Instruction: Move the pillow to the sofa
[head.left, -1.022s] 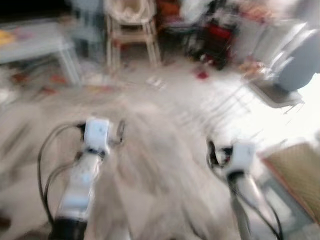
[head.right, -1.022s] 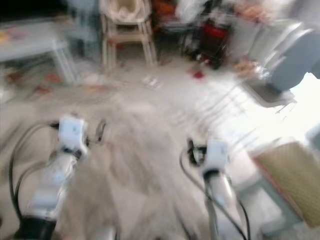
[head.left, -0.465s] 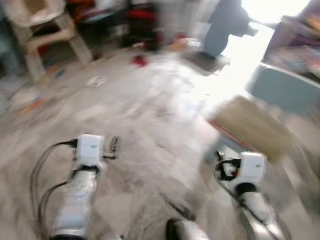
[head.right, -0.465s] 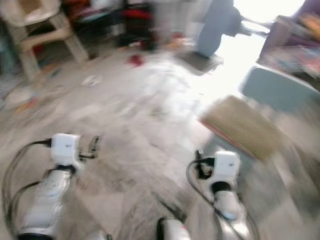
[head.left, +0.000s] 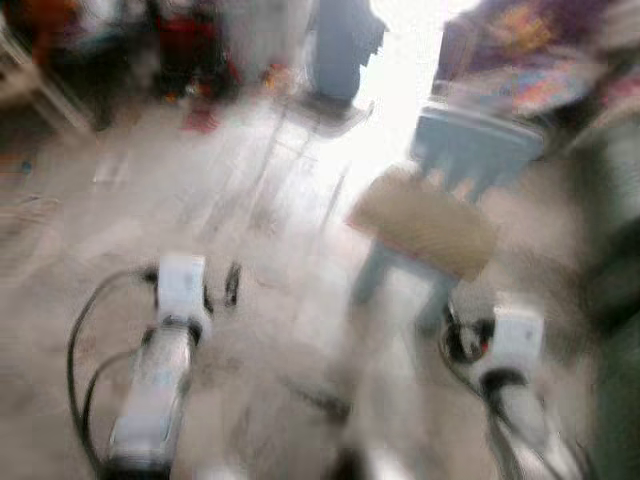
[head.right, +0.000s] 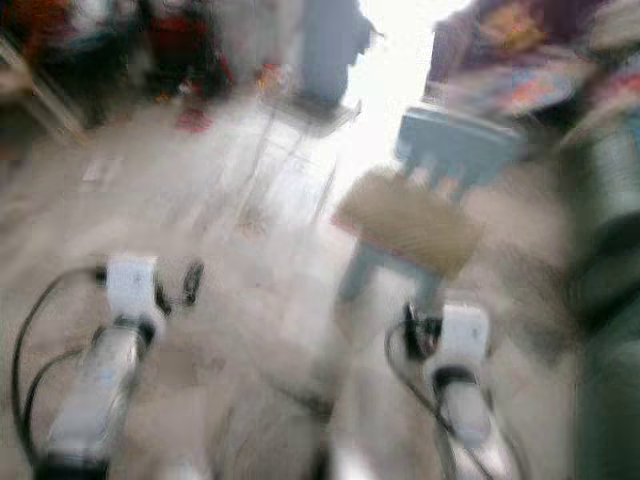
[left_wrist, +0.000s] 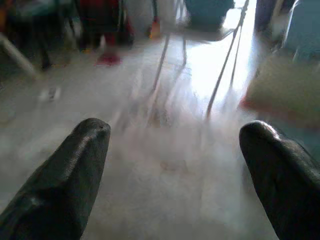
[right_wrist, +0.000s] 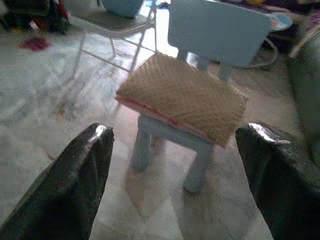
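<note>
Pillow (right_wrist: 182, 97) lies flat on chair (right_wrist: 220, 30) seat | left gripper (left_wrist: 170, 165) spread wide, empty, short of chair | right gripper (right_wrist: 175, 170) spread wide, empty, facing pillow

Pale blue chair (right_wrist: 220, 30), grey floor (right_wrist: 50, 105)
</note>
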